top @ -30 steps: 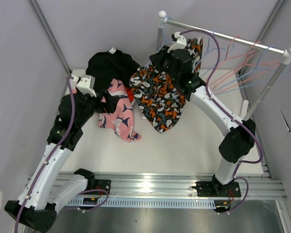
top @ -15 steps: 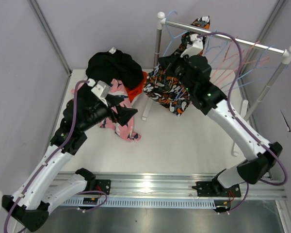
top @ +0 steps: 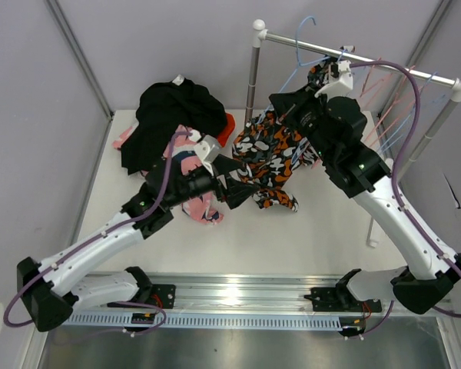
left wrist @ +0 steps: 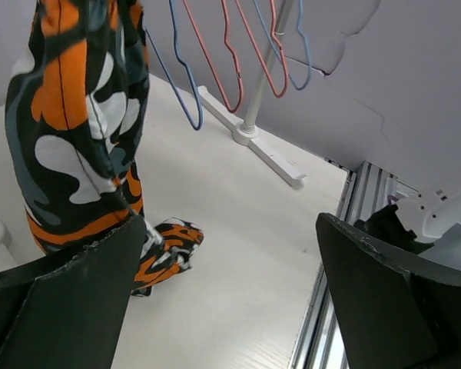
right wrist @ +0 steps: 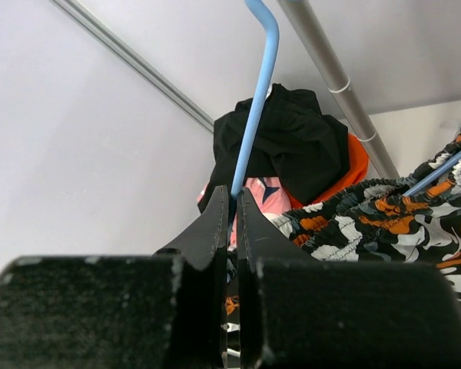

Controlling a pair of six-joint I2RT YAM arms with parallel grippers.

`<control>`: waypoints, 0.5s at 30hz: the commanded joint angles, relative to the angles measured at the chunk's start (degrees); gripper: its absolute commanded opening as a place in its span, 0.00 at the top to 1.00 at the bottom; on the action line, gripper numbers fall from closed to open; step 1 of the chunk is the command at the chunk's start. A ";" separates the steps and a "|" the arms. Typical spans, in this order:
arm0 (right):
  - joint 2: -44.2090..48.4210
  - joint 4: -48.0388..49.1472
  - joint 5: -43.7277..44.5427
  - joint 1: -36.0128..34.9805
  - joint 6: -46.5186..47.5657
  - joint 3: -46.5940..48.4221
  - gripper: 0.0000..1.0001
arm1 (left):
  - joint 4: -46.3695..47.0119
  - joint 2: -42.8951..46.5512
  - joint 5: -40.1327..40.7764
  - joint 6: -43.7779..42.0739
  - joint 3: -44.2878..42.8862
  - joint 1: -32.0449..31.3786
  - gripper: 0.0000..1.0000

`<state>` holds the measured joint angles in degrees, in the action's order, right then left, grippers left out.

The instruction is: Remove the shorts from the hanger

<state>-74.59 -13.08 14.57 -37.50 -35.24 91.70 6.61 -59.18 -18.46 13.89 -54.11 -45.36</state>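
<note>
The right gripper [right wrist: 232, 194] is pinching the blue hanger [right wrist: 255, 108], and the left gripper [left wrist: 230, 231] is gaping wide and empty beside the blotchy shorts [left wrist: 77, 123].

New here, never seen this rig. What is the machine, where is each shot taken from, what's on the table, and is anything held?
The machine is two robot arms bolted at the table's near edge, each ending in two fingers. The wide picture comes from a fixed camera above and behind them. The other two come from a camera on each wrist, looking along that arm's own fingers.

On the table lies a heap: black shorts, pink printed shorts and a bit of orange-red shorts. At the back stands a clothes rail with empty wire hangers.

The right fingers are shut on one shoulder of a blue hanger, and the patterned shorts hang from it. The left fingers are open beside those shorts and hold nothing.
</note>
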 commanded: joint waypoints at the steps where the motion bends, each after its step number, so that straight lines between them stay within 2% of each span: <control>1: 5.32 4.56 2.57 0.05 -1.14 1.11 1.00 | 7.45 -3.74 4.29 -1.93 -0.64 -1.57 0.01; 9: 9.28 -0.71 -0.24 2.07 -5.54 1.90 1.00 | 8.50 -10.34 10.19 -6.24 -3.99 -1.57 0.02; 11: 9.72 -1.33 -0.77 2.34 -5.89 1.99 1.00 | 8.94 -10.26 11.24 -6.42 -4.17 -1.57 0.08; 15: 10.25 -2.74 -1.65 3.21 -6.50 2.17 1.00 | 10.70 -8.68 11.95 -6.77 -2.85 -1.57 0.30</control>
<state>-66.76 -19.97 13.78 -35.05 -42.61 91.59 12.47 -70.02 -8.58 8.95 -54.98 -46.72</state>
